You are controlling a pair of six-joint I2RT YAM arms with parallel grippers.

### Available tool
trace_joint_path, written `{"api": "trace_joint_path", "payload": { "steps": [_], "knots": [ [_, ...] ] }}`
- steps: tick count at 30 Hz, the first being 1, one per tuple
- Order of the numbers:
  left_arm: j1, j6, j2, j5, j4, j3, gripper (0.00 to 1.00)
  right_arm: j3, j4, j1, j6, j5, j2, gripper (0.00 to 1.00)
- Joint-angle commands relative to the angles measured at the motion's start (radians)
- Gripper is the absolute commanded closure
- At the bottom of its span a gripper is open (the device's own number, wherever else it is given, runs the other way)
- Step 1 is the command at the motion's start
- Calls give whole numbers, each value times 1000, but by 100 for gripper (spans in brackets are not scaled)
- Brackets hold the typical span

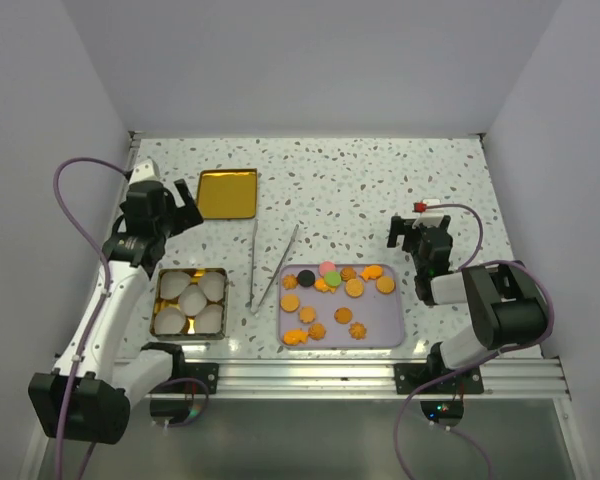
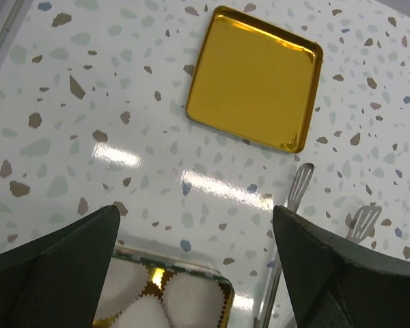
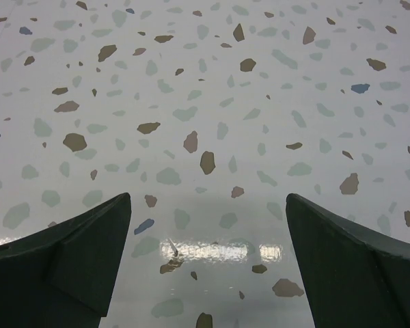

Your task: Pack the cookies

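Note:
The cookies (image 1: 332, 297) lie on a lavender tray (image 1: 390, 332) at the front middle: mostly orange rounds and flower shapes, plus a pink one (image 1: 327, 268), a green one (image 1: 332, 279) and a dark one (image 1: 305, 278). My left gripper (image 1: 185, 207) is open and empty above the table, between the gold tin (image 1: 158, 300) and the gold lid (image 1: 227, 193). In the left wrist view the gripper (image 2: 195, 219) hangs over the tin's far corner (image 2: 222, 287). My right gripper (image 1: 408, 226) is open and empty over bare table right of the tray, as the right wrist view (image 3: 208, 205) shows.
The tin holds several white pleated paper cups (image 1: 192, 300). Metal tongs (image 1: 270, 265) lie between tin and tray, their ends in the left wrist view (image 2: 299, 188). The gold lid (image 2: 256, 85) lies flat at the back left. Walls close in on the left, back and right.

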Motion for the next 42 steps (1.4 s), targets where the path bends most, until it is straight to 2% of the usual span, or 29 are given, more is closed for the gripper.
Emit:
{"api": "trace_joint_path", "payload": {
  "steps": [1,3,6,10,11,15,16,21,27,29,30,32,33,34,35,38,42],
  "knots": [
    [3,-127,-50,-17,-212,127,0,16,17,-2,-12,7,-7,1],
    [3,-163,-66,29,-309,150,0,18,15,-2,-12,4,-7,1],
    [3,-174,-131,114,-358,127,0,16,18,-4,-12,7,-7,1],
    [3,-154,-297,204,-290,-4,0,16,17,-2,-12,5,-7,1],
    [3,-138,-355,286,-274,-19,0,16,18,-2,-12,7,-9,1],
    [3,-91,-377,474,-278,-20,0,18,18,-2,-12,5,-7,1],
    [3,-72,-342,483,-346,-5,0,18,17,-2,-14,5,-7,1],
    [1,9,-328,493,-419,9,0,18,18,-2,-14,7,-5,1],
    [1,60,-242,465,-436,56,0,18,15,-2,-12,10,-7,1],
    [-3,58,-193,428,-396,82,0,21,29,10,9,122,-40,1],
    [-8,60,-175,413,-382,99,0,42,-97,25,16,186,-76,1],
    [-40,66,-103,382,-344,118,0,198,-350,24,32,264,-142,1],
    [-55,69,-77,381,-327,133,0,258,-573,24,36,272,-168,1],
    [-106,64,-54,349,-307,141,0,394,-691,24,43,277,-174,1],
    [-143,63,-14,321,-277,150,0,463,-910,25,87,286,-174,1],
    [-290,60,61,243,-264,193,0,665,-1235,27,204,294,-186,1],
    [-462,41,121,137,-296,141,0,752,-1454,27,363,153,-281,1]
  ]
}}
